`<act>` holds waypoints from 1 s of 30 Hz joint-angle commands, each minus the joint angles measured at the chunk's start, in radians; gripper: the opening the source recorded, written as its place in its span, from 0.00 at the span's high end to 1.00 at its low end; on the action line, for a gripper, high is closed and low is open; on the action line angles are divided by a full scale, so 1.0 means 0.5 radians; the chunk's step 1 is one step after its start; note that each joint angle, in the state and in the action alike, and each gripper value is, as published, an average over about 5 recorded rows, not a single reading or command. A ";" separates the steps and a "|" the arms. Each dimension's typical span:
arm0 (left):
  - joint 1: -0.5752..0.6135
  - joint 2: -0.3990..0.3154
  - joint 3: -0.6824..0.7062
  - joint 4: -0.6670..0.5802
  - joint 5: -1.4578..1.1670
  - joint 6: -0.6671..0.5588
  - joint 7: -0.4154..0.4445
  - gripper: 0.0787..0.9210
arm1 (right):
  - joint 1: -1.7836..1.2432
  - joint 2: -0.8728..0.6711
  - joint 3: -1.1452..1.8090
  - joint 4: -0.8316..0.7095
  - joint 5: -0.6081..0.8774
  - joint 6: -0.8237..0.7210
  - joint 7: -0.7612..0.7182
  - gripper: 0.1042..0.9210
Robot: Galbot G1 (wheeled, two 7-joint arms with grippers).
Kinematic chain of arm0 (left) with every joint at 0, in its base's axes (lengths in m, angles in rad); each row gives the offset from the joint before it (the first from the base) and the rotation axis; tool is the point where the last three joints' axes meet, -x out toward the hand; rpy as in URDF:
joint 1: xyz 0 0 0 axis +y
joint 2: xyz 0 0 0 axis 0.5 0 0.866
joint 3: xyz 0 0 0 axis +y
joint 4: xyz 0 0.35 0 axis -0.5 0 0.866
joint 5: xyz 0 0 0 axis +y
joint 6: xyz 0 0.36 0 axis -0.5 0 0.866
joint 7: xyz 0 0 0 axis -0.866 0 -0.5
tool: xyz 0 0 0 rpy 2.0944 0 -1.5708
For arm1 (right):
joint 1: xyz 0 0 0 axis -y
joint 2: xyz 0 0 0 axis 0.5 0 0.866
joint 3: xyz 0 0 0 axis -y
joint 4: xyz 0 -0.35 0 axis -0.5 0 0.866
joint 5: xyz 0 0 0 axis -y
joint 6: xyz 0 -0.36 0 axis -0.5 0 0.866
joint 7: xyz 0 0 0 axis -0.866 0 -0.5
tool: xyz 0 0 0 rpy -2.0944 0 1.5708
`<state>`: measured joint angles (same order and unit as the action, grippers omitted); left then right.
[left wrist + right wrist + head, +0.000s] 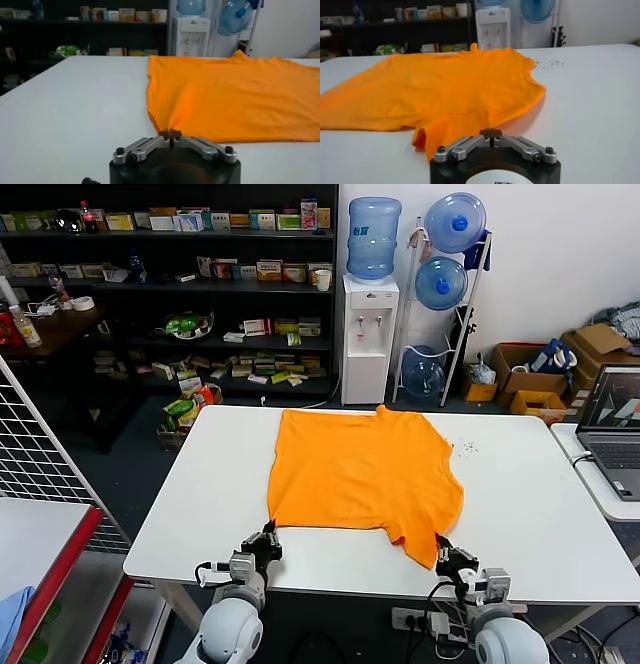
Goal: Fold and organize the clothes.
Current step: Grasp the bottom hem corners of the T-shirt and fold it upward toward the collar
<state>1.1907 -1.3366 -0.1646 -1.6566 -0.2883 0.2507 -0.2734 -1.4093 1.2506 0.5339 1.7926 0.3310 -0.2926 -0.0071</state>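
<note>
You've got both sets of fingers pinched shut on the near edge of the T-shirt (365, 479), left gripper (267, 534) on its corner, right gripper (444, 549) on the sleeve's right edge, and the shirt spreads flat away from you across the worktop (530, 514).

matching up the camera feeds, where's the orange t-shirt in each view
Head view: orange T-shirt lies flat mid-table.
Left wrist view: it fills the picture's right half, one corner at the left pincer.
Right wrist view: it spreads across the left and centre.
Shared landmark: white water dispenser behind the table.
</note>
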 commanded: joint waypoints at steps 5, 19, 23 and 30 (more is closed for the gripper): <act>0.132 0.129 0.002 -0.263 -0.008 0.009 -0.010 0.98 | -0.292 -0.074 0.069 0.278 -0.076 0.016 0.040 0.98; 0.486 0.335 -0.018 -0.527 0.128 -0.070 0.012 0.98 | -0.623 -0.177 0.173 0.477 -0.199 0.134 0.146 0.98; 0.371 0.262 -0.016 -0.452 0.212 -0.122 0.019 0.98 | -0.464 -0.219 0.141 0.373 -0.145 0.250 0.147 0.98; 0.093 0.133 0.026 -0.181 0.336 -0.185 0.042 0.98 | -0.057 -0.285 0.049 0.070 -0.082 0.380 0.114 0.98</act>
<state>1.3161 -1.2376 -0.1563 -1.8236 -0.1802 0.1865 -0.2563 -1.5300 1.1254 0.5685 1.8931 0.2861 -0.1597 0.0502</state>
